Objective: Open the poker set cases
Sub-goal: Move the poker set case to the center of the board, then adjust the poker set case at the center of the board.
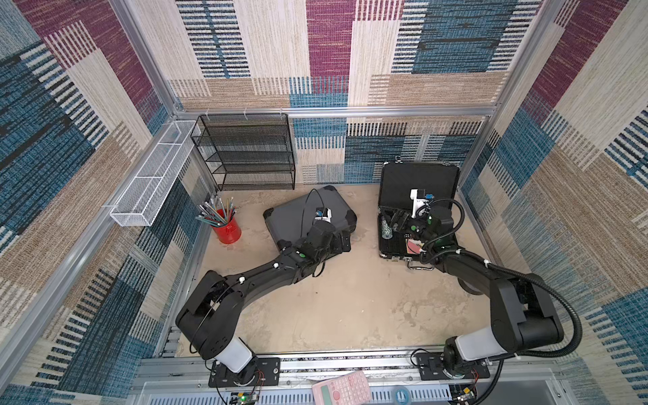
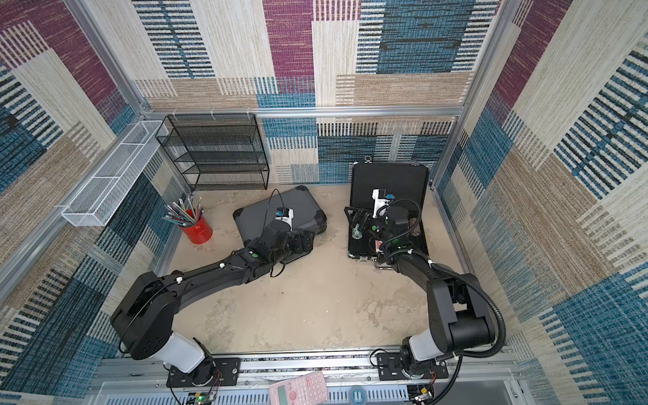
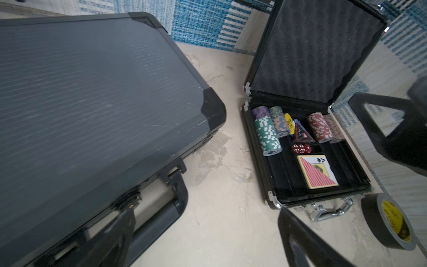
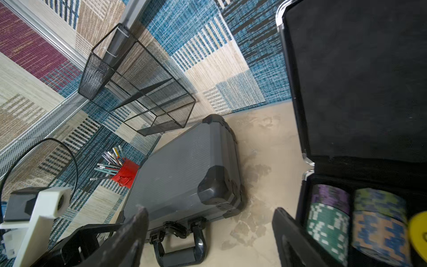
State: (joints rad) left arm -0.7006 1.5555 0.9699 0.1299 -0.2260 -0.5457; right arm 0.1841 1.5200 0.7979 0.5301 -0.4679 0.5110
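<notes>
Closed grey case point(image 1: 301, 214) just beside the wide-spread left gripper point(image 1: 343, 242)

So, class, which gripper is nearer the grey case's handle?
Left. The left gripper sits open at the handle edge of the grey case. The right gripper is apart from it, over the open black case.
</notes>
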